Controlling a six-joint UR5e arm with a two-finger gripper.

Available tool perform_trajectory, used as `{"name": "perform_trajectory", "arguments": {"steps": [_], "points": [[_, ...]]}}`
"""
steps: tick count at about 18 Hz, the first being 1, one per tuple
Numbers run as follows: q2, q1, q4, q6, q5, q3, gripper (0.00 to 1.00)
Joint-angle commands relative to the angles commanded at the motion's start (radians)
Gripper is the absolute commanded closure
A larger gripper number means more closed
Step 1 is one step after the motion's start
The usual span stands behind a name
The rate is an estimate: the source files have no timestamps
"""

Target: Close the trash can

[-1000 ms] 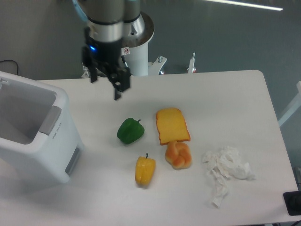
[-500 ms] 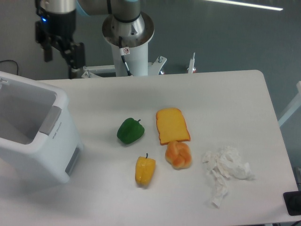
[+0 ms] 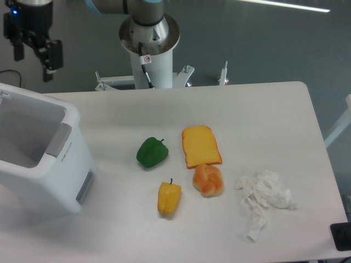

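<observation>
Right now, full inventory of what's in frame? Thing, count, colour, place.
trash can: 1, white with grey latch tab and side panel, left edge of table, top open, inside looks empty
green pepper: 1, green, table centre
bread slice: 1, orange-yellow, right of the green pepper
bun: 1, golden orange, just in front of the bread slice
yellow pepper: 1, yellow, in front of the green pepper, left of the bun
crumpled tissue: 1, white, front right of table
table: 1, white
dark object: 1, black, bottom right corner, cut off
robot base: 1, white and grey, behind the table
gripper: 1, black, top left, above and behind the trash can, open, holding nothing
</observation>
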Motion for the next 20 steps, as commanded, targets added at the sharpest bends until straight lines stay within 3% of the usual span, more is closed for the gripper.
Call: {"name": "perform_trajectory", "arguments": {"steps": [9, 20], "points": [[-0.087, -0.123, 0.039, -0.157, 0.003, 0.095, 0.0], [-0.123, -0.108, 0.048, -0.163, 0.011, 0.15, 0.0]]}}
